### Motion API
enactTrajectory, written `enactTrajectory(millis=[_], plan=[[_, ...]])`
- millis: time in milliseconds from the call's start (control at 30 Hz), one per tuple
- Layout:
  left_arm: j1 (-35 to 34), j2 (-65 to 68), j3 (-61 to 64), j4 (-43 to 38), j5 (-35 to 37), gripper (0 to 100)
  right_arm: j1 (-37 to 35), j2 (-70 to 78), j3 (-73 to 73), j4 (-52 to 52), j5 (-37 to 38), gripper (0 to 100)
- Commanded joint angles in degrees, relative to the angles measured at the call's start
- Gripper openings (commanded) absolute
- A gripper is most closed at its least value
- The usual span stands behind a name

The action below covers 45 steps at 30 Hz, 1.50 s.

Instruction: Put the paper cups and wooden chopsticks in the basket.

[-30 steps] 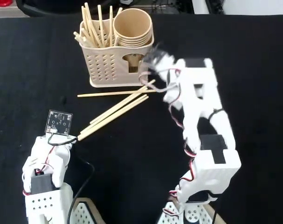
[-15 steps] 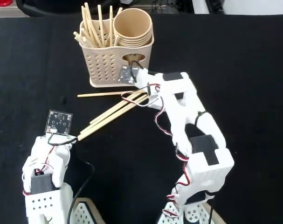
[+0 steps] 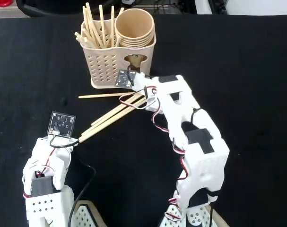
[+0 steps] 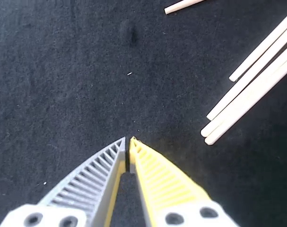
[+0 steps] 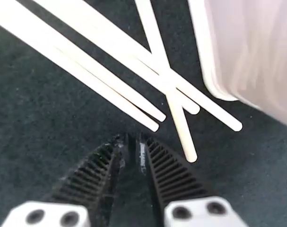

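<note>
Our right fingers (image 5: 167,170), nearly pressed together and empty, hang with the ends of the loose chopsticks (image 3: 110,119) just ahead of the tips, the basket (image 3: 105,71) beyond; we should spread them wide, then lower and pinch one stick only

Stacked paper cups (image 3: 134,26) and upright chopsticks (image 3: 93,28) fill the basket (image 3: 115,66); loose chopsticks (image 3: 112,113) lie beside it.

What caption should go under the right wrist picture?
Shut end effector close to loose chopsticks beside the basket.
</note>
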Motion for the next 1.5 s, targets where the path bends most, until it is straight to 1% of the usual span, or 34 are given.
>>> enactTrajectory(millis=[0,100,200,367,600,800,1233,1467], plan=[[-0.22,-0.53,0.22,0.35,-0.35,3,-0.62,0.13,-2.95,0.44,-0.53,6.8],[-0.22,-0.53,0.22,0.35,-0.35,3,-0.70,-0.57,-4.00,4.13,-0.35,14.2],[-0.22,-0.53,0.22,0.35,-0.35,3,0.18,-2.77,-4.35,6.59,2.46,19.3],[-0.22,-0.53,0.22,0.35,-0.35,3,0.97,-6.29,-4.26,6.33,3.34,19.4],[-0.22,-0.53,0.22,0.35,-0.35,3,1.49,-6.55,-4.18,1.41,4.92,19.4],[-0.22,-0.53,0.22,0.35,-0.35,3,2.11,-6.99,-4.26,3.43,4.92,19.4],[-0.22,-0.53,0.22,0.35,-0.35,3,1.76,-6.81,-4.97,0.44,4.92,19.4],[-0.22,-0.53,0.22,0.35,-0.35,3,2.90,-2.68,-4.62,-7.91,4.92,19.4]])
